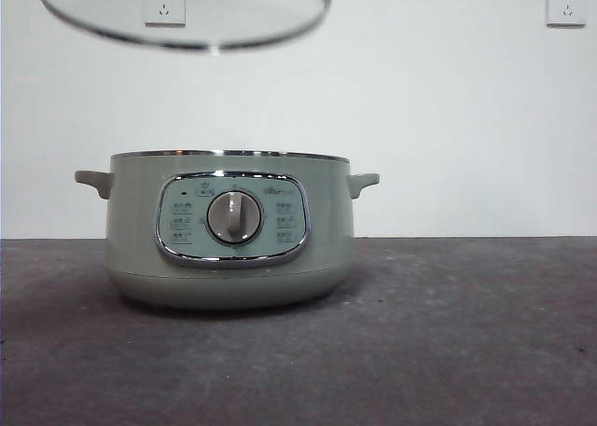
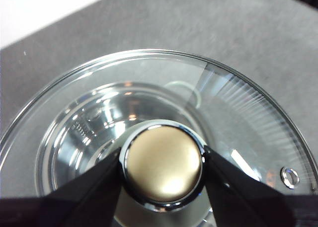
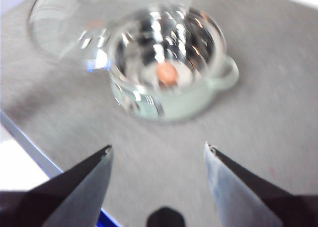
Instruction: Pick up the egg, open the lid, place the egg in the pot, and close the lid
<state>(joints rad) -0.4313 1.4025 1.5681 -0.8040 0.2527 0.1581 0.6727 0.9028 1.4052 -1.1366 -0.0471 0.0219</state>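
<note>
Egg point(image 3: 168, 74): small brown-orange oval, lying on the shiny metal floor inside the pot, centre-upper part of the right wrist view. Not visible in the front view; the pot wall hides it.

Pot point(image 1: 229, 230): large pale sage-green electric cooker with two small side handles and a chrome-framed panel with silver dial, standing on the dark grey tabletop point(image 1: 466, 333), left of centre in the front view. Mouth open.

Lid point(image 1: 187, 11): round shallow-domed glass with chrome rim, hanging well above the pot in the upper left of the front view, tilted slightly. Left pincer point(image 2: 161, 167) clamped on its knob point(image 2: 163, 165), one black jaw on each side; through the glass the left wrist view shows the pot's interior below.

Right pincer point(image 3: 158, 150): jaws spread wide, nothing between them, held high and well back from the pot, view motion-blurred.

Progress, as judged: egg picked up, lid opened, egg placed — all done. Remaining: lower the lid onto the pot rim, seat it level, release the knob. The lid looks offset toward the pot's left side, so it likely needs centring before descent.
</note>
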